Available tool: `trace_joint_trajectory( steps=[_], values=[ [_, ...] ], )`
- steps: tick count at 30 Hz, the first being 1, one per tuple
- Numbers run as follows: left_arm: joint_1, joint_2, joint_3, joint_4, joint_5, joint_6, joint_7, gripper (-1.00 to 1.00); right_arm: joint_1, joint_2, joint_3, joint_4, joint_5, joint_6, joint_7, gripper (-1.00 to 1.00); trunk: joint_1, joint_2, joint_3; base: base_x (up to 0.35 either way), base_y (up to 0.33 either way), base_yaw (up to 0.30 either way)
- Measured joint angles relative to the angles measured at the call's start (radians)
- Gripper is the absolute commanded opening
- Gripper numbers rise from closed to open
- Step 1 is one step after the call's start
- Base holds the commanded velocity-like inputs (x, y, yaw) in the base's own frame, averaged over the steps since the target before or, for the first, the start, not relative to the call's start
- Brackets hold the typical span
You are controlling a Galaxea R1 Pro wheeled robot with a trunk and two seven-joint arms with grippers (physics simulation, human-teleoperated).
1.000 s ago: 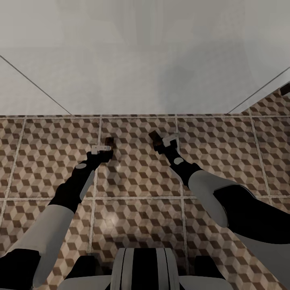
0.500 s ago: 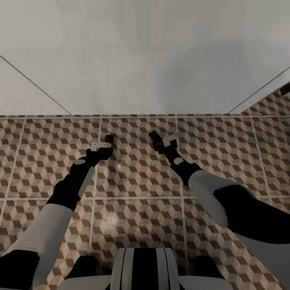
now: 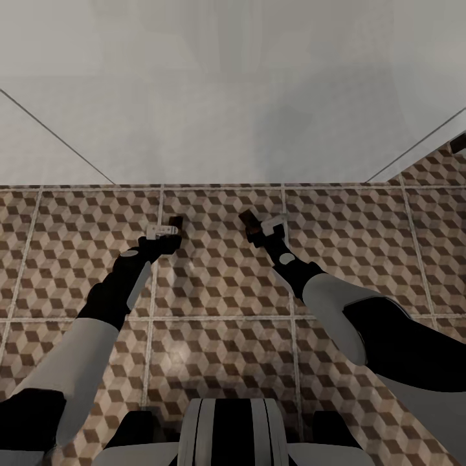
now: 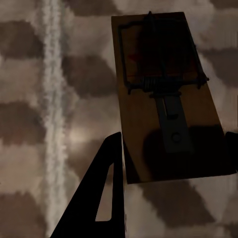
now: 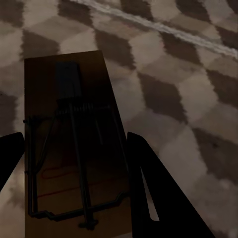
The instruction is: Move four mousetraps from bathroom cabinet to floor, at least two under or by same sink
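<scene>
The left gripper (image 3: 169, 235) is reaching down toward the bathroom floor (image 3: 220, 291), and a mousetrap (image 3: 174, 226) is sitting at its tip. In the left wrist view, that mousetrap (image 4: 166, 99) is lying between the two dark fingers (image 4: 101, 198), with one finger edge just touching its side; whether the gripper is clenched on it or has let go, I cannot tell.

The right gripper (image 3: 255, 230) is also lowered close to the floor, and it is grasping a second mousetrap (image 3: 248, 221). In the right wrist view, the dark fingers (image 5: 148, 193) are pressing against both long sides of the brown board (image 5: 74, 139), whose wire frame and thin red mark are showing on top.

The two traps are lying near each other over the cube-patterned tiles (image 5: 188, 84), just in front of a pale wall (image 3: 233, 97) that is meeting the floor ahead of both arms.
</scene>
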Motion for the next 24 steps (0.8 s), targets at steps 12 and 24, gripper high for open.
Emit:
trace_joint_trajectory(
  steps=[12, 24],
  values=[
    [-0.121, -0.003, 0.001, 0.206, 0.015, 0.002, 0.058, -1.00, 0.000, 0.000, 0.000, 0.000, 0.000, 0.000, 0.000, -1.00, 0.000, 0.000, 0.000, 0.000, 0.000, 0.000],
    [-0.158, -0.003, 0.004, 0.248, 0.006, -0.001, 0.071, -1.00, 0.000, 0.000, 0.000, 0.000, 0.000, 0.000, 0.000, -1.00, 0.000, 0.000, 0.000, 0.000, 0.000, 0.000]
  ],
)
